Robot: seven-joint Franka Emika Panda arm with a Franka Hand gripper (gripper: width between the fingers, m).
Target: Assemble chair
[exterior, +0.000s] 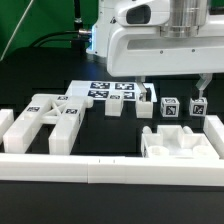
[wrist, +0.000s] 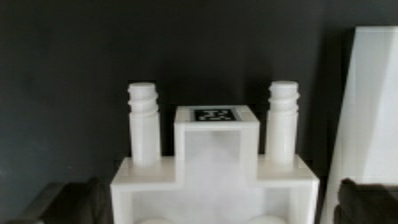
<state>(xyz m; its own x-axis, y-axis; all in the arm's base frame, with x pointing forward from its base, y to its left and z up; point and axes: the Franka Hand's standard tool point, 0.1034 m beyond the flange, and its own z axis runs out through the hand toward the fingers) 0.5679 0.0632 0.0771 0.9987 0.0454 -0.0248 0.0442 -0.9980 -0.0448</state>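
My fingers (exterior: pixel 197 95) are spread wide and grip nothing. In the exterior view they hang well above the bench (exterior: pixel 112 128), one at each side of a small tagged block (exterior: pixel 170 108), and I cannot tell if they touch it. In the wrist view the dark fingertips (wrist: pixel 68 200) show only at the two low corners, apart from the white part between them.

The largest chair piece is the ladder-like frame (exterior: pixel 52 118). It lies flat at the exterior view's left with a tag on its top. Next is the blocky seat (exterior: pixel 180 146), near the front at the exterior view's right, just behind the long border bar (exterior: pixel 100 166).

The pegged part (wrist: pixel 214 150) between my fingers is matte white. It has a square middle block with a tag (wrist: pixel 214 115) on it, and one ribbed peg (wrist: pixel 143 120) stands at each side.

Other tagged blocks (exterior: pixel 118 105) stand in a row behind this part. The marker board (exterior: pixel 108 89) lies behind them. Dark free bench is open between the row and the border bar.
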